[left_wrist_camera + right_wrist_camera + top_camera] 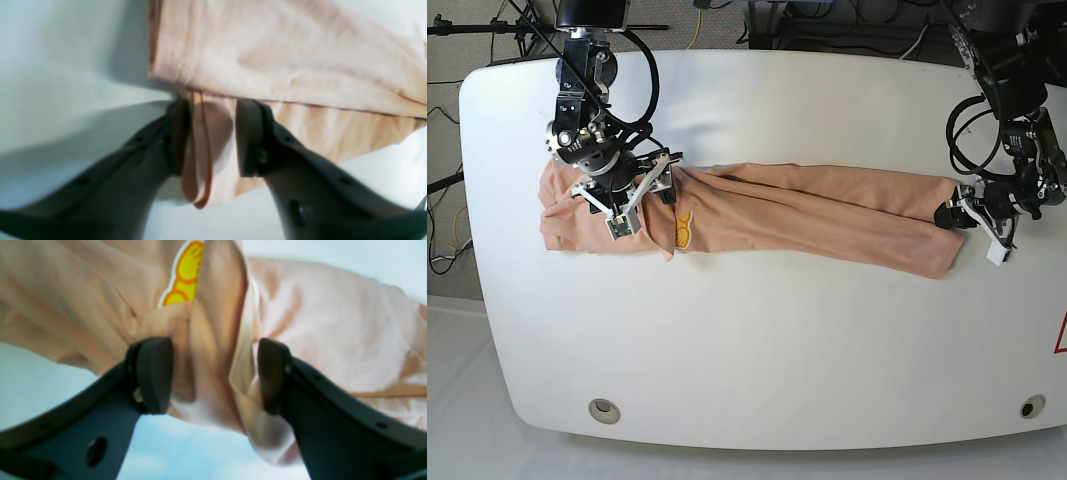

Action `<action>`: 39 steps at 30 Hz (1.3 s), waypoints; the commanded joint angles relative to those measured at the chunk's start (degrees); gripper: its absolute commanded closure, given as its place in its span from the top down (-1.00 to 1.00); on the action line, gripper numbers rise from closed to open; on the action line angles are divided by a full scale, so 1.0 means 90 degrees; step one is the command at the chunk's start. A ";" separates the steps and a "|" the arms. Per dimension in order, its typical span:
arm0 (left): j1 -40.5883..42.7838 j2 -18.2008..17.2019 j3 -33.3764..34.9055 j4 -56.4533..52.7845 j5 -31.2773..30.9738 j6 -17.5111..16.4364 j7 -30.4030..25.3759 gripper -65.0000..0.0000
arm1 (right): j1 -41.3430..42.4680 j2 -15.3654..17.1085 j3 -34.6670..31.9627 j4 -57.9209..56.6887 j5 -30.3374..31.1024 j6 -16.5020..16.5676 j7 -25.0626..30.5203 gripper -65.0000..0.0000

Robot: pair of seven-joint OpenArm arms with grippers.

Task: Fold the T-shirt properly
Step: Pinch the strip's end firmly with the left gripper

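From the left wrist view, my left end effector [210,136] sits at the hem corner of the T-shirt [287,63], with layered cloth between its two pads. The pads stand apart and the one on the right does not look pressed against the fabric, so I cannot tell whether this is a grip yet. To do this step well I judge I need all the layers between the pads, not just the top one, and a firm close before any lift, or the lower layer will slide out and spoil the fold.

From the right wrist view, my right end effector [213,373] straddles a raised ridge of the T-shirt [333,323] just below the yellow-orange print [183,276]. Its pads are well apart with gaps on both sides of the ridge, so I read it as released, holding nothing. I would want it closed on that bunch at the same moment as the other side, so both ends rise together.

From the base view, the T-shirt [827,215] lies on the white surface [777,350] as a long narrow band, its long axis running across the picture, tilting slightly down toward the right. The print end sits under the right end effector [622,205] on the picture's left; the hem end reaches the left end effector [949,215] on the picture's right.
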State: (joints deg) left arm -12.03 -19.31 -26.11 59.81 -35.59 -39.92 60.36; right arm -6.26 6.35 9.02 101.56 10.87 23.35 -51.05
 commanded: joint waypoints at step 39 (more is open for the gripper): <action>-0.0455 0.0067 0.0341 0.0103 0.0202 -0.0009 0.0140 -0.86 | 0.0095 0.0041 0.0046 0.0108 0.0048 -0.0017 0.0067 0.18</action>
State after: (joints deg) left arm -14.96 -17.67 -22.68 59.72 -32.99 -39.92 62.98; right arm -6.13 6.35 9.28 101.30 10.72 22.96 -51.24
